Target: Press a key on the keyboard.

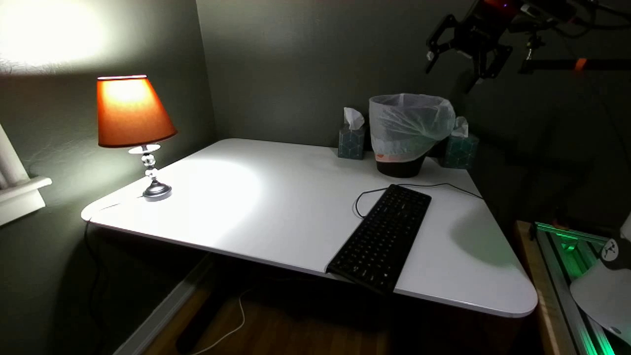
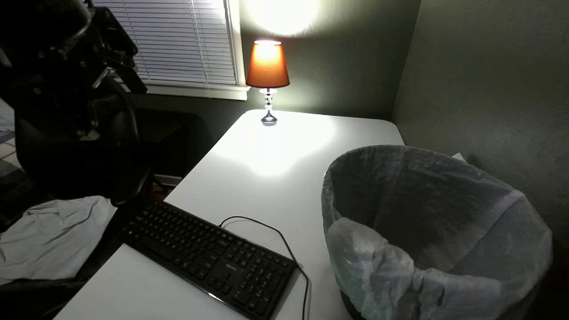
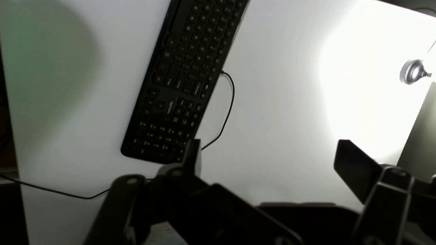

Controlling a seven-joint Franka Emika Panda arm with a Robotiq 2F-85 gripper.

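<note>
The black keyboard (image 1: 384, 236) lies flat on the white table (image 1: 291, 207), one end reaching the table's edge. It also shows in an exterior view (image 2: 209, 253) and in the wrist view (image 3: 185, 78), where its top end is cut off. Its thin dark cable (image 3: 231, 98) curls beside it. My gripper (image 1: 449, 76) is high above the table, apart from the keyboard. It also shows dark in an exterior view (image 2: 114, 111). In the wrist view the gripper (image 3: 269, 146) has its fingers wide apart with nothing between them; the left finger overlaps the keyboard's near end in the picture.
A lined wastebasket (image 1: 409, 128) stands by the keyboard's far end; it looms large in an exterior view (image 2: 435, 213). Tissue boxes (image 1: 351, 143) (image 1: 461, 152) stand beside it. A lit orange lamp (image 1: 130, 113) stands at the table's opposite end. Walls rise behind the table.
</note>
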